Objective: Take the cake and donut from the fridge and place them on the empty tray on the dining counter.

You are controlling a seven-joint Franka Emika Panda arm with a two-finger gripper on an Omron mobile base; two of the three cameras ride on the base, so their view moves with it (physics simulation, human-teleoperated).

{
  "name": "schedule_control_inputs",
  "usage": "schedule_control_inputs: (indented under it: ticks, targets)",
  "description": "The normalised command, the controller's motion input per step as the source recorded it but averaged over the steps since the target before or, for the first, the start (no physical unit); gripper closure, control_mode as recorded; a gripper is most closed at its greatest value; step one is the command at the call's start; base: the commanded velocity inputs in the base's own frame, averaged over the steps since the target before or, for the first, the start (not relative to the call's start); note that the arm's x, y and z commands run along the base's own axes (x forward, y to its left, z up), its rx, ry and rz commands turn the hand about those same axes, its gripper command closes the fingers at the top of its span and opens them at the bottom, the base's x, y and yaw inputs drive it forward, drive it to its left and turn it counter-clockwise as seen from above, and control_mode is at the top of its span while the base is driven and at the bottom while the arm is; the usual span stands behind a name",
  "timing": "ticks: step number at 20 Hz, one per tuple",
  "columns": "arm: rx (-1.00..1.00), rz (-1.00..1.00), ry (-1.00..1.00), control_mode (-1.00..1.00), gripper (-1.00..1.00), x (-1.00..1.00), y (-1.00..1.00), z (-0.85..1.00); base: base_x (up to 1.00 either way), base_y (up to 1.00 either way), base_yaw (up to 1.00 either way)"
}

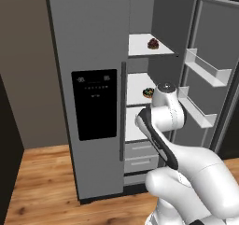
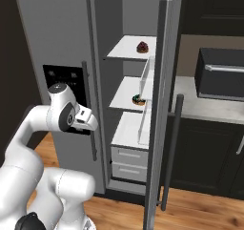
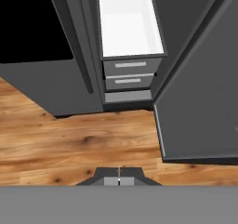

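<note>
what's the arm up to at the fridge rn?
Nothing is held. The fridge has its right door swung open. The cake sits on the top shelf and the donut on the shelf below, both untouched. The gripper is shut and empty, pointing down at the wood floor in front of the fridge's lower drawers.

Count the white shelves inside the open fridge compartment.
3. The top shelf carries the cake; the middle shelf carries the donut; the bottom shelf sits just above two grey drawers. More could be hidden above.
</note>
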Motion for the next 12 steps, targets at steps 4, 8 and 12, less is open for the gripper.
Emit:
schedule_control_inputs:
  ticks: [4, 8, 12]
  targets:
    - [0.0, 0.0, 0.0, 1.0, 1.0, 0.0, 0.0, 0.0, 0.0, -0.02, 0.0]
    - [0.0, 0.0, 0.0, 1.0, 1.0, 0.0, 0.0, 0.0, 0.08, 0.0, 0.0]
    - [0.0, 0.0, 0.0, 1.0, 1.0, 0.0, 0.0, 0.0, 0.13, 0.0, 0.0]
